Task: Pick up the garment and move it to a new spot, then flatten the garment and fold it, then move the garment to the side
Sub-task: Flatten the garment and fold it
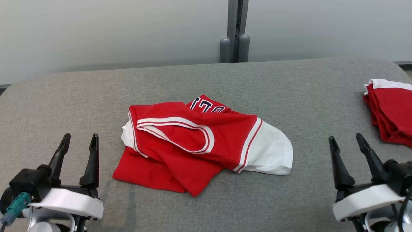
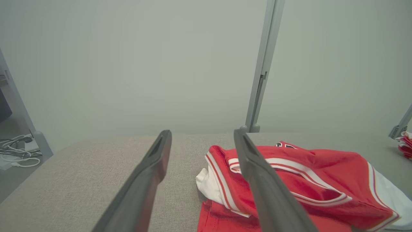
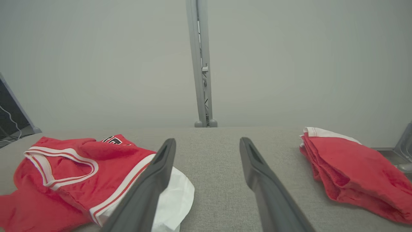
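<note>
On grey table, crumpled garment, lettering mostly hidden, red pile cut off rightward, left gripper and right gripper spread, empty

Backdrop and room: grey cloth tabletop against a pale panelled wall.
Tabletop is covered in grey woven fabric, with rounded far corners and a faint darker patch near the front edge. Behind it the wall is matt off-white in two panels, joined by an upright grey metal post with two rounded caps at its foot. Light is even and diffuse, with only a soft shadow band where wall meets tabletop. In the left wrist view a slanted grey strut stands at the far left, with white and dark cables lying on the grey floor beside it. In the right wrist view there is a metal bracket at the right edge.
</note>
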